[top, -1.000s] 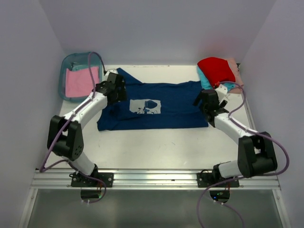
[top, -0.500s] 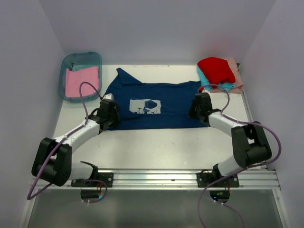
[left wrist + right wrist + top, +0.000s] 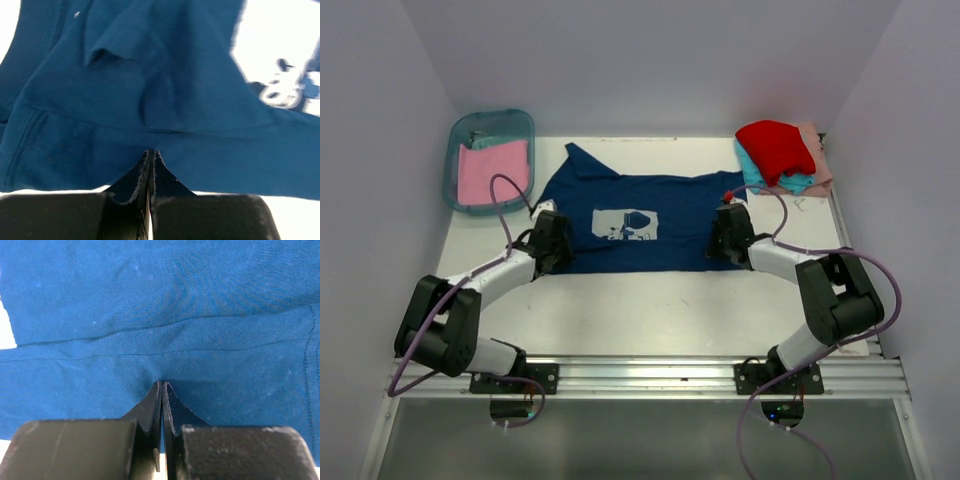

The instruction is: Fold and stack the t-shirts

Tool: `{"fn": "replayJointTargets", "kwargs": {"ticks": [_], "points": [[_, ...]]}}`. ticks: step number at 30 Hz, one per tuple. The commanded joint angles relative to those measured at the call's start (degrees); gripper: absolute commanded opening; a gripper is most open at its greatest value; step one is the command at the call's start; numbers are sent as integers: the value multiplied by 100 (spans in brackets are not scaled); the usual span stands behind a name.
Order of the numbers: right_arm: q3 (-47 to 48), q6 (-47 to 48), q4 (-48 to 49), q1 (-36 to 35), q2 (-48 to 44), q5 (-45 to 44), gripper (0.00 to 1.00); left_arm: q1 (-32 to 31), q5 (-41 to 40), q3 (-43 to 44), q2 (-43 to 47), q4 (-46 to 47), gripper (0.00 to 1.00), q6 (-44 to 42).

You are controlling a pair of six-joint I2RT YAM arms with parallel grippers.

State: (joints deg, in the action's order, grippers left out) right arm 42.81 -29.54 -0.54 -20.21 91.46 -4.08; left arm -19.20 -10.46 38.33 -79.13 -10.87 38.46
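Observation:
A navy blue t-shirt (image 3: 640, 225) with a pale square print lies spread flat mid-table. My left gripper (image 3: 556, 247) sits low at its left near edge. In the left wrist view that gripper (image 3: 151, 152) is shut, with the navy cloth (image 3: 150, 90) puckered at its tips. My right gripper (image 3: 722, 238) is at the shirt's right side. In the right wrist view this gripper (image 3: 161, 384) is shut too, and the navy cloth (image 3: 160, 315) creases toward its tips. A pink t-shirt (image 3: 492, 170) lies in the bin. Red (image 3: 775, 145), teal (image 3: 798, 182) and peach (image 3: 817, 160) t-shirts are piled at the back right.
A teal translucent bin (image 3: 470, 128) stands at the back left corner. White walls close in the table on three sides. Bare white tabletop (image 3: 650, 305) stretches between the shirt and the metal rail (image 3: 640, 375) at the near edge.
Both arms came down from the shirt's upper sides to its near left and right edges. Both grippers went from open to shut. The right one then slid slightly left.

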Motion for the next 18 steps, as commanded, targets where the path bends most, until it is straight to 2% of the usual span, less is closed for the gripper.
{"fn": "replayJointTargets", "kwargs": {"ticks": [1,6,9,18], "points": [[17,124,-789,-159,-93,-382,0,4,-606,43,-295,33,0,153],[-158,54,-1405,-212,-409,-699,0,4,-380,114,-822,-204,0,206],[-255,19,-1572,-212,-585,-770,0,4,-247,-96,-841,-266,0,232],[-264,-61,-1985,-203,-717,-823,0,-31,465,-773,106,-977,0,408]]}}
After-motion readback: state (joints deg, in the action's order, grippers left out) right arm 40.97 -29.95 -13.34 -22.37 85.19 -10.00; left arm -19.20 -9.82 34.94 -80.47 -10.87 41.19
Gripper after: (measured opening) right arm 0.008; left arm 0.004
